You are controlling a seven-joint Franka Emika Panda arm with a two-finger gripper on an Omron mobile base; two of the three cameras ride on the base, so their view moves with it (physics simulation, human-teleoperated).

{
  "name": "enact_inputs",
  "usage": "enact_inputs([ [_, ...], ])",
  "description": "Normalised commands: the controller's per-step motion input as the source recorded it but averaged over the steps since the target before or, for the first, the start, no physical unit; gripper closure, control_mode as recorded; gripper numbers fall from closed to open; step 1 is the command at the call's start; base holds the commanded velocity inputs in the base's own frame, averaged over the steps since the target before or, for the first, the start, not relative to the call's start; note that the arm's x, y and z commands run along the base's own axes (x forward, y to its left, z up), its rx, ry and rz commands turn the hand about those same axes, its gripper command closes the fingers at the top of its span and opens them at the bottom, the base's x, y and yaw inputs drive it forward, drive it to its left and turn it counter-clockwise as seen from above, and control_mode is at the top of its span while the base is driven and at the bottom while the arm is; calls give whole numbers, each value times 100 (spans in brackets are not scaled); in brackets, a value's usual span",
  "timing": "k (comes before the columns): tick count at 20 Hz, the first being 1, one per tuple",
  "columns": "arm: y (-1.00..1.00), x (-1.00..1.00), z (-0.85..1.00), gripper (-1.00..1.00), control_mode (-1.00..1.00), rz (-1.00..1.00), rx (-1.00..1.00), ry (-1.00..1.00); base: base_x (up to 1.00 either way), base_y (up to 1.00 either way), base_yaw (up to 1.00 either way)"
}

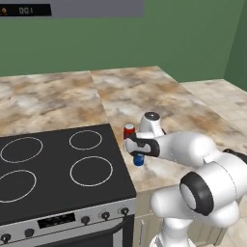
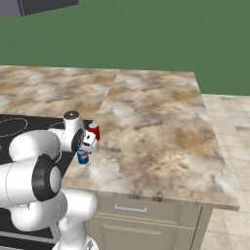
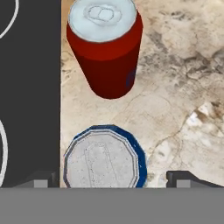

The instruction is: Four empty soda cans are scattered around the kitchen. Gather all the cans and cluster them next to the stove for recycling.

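The tool (image 3: 113, 178) gapes wide around an upright blue can (image 3: 104, 158), gripping nothing, red can (image 3: 106, 48) beside it.

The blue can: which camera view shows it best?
The hand view: the blue can is seen from above, silver top and blue rim clear, standing beside the red can near the stove. Both base views show most of the can's body, but small, under the open hand.

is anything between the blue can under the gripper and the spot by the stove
Nothing visible does. The blue can already stands on the counter right beside the stove, just under the open gripper. The red can stands next to it, apart.
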Motion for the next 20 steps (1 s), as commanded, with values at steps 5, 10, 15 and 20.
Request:
enact_inputs([
  [5,-4,3,28,-100,-100,-1,0,0,0,0,0],
  [10,-5,-10,23,-100,-100,-2,0,-2,0,0,0],
  [15,0,-38,11,-100,-100,-6,0,-2,0,0,0],
  [20,0,-21,36,-100,-100,-6,-1,17,0,0,0],
])
